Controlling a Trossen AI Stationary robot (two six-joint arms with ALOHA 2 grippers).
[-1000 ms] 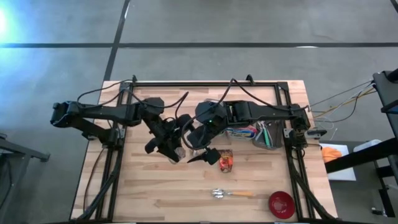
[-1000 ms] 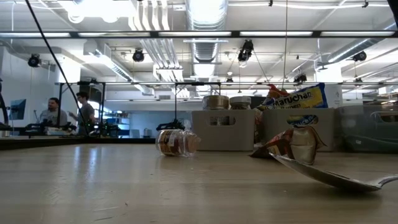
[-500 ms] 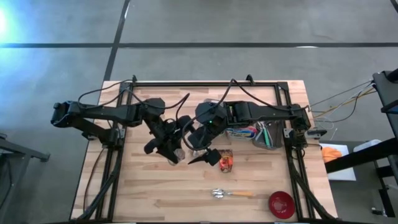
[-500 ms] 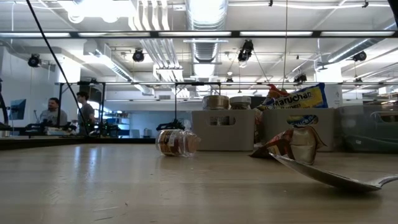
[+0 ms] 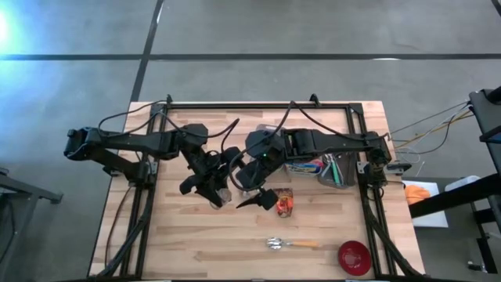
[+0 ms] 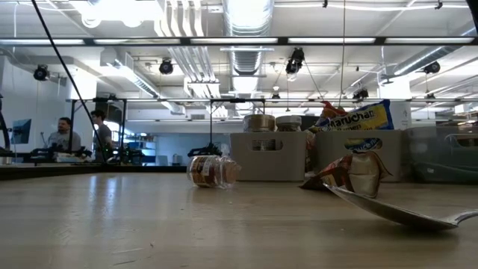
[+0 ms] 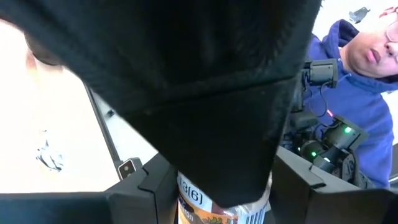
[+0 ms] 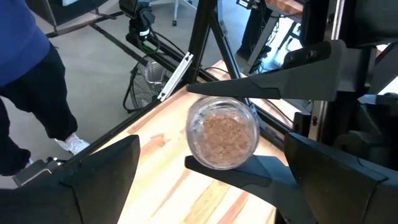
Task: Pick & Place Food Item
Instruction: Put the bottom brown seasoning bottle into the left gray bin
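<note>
A clear jar [image 8: 222, 132] of brown crumbs is held level above the wood with my left gripper [image 5: 218, 192] shut on it. Its round end faces my right gripper [image 5: 256, 199], which stands open just in front of that end, a finger [image 8: 99, 174] out to either side, touching nothing. In the left wrist view the jar's label [image 7: 199, 208] shows between my left fingers, and the right arm's dark bulk fills most of that picture. A red snack packet [image 5: 284, 202] lies on the table right of both grippers. My left gripper pinches the jar's side wall [image 8: 214, 160] between its two fingers, one finger [image 8: 249, 171] on one side and the other [image 8: 292, 81] opposite. The fingers come nearly level from the table's left. The jar lies level in the hold, clear of the table.
In the low view a jar [image 6: 213, 170] lies on its side on the wood. A spoon [image 5: 291, 244] and a red bowl [image 5: 354, 257] sit near the front right. A bin [image 5: 317, 168] of packets stands right of centre. A person in blue [image 7: 367, 93] stands beyond the table.
</note>
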